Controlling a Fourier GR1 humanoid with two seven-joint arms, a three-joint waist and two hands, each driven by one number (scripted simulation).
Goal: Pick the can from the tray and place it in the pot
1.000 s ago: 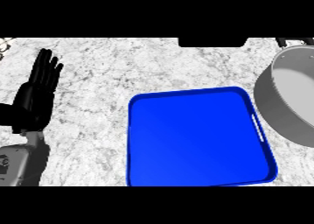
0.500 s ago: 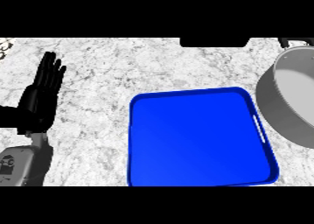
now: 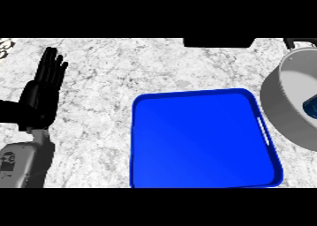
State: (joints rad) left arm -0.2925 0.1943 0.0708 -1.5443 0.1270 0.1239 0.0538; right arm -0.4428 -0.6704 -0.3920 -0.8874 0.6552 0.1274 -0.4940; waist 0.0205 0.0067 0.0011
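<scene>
Nearest, at the view's left, the left hand (image 3: 40,92) is held open, fingers straight and pointing up, resting. The blue tray (image 3: 200,141) is set mid-counter. Farther right, the dark blue can (image 3: 315,106) is seen inside the grey pot (image 3: 273,103), partly cut off by the edge.

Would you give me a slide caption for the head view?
Blue tray on counter, can inside grey pot at right, left hand resting open.

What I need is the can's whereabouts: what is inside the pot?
Inside the pot, a dark blue rounded thing, probably the can, shows at the view's right edge. Only part of it is seen; the view's edge cuts off the rest, along with the pot's right side.
</scene>
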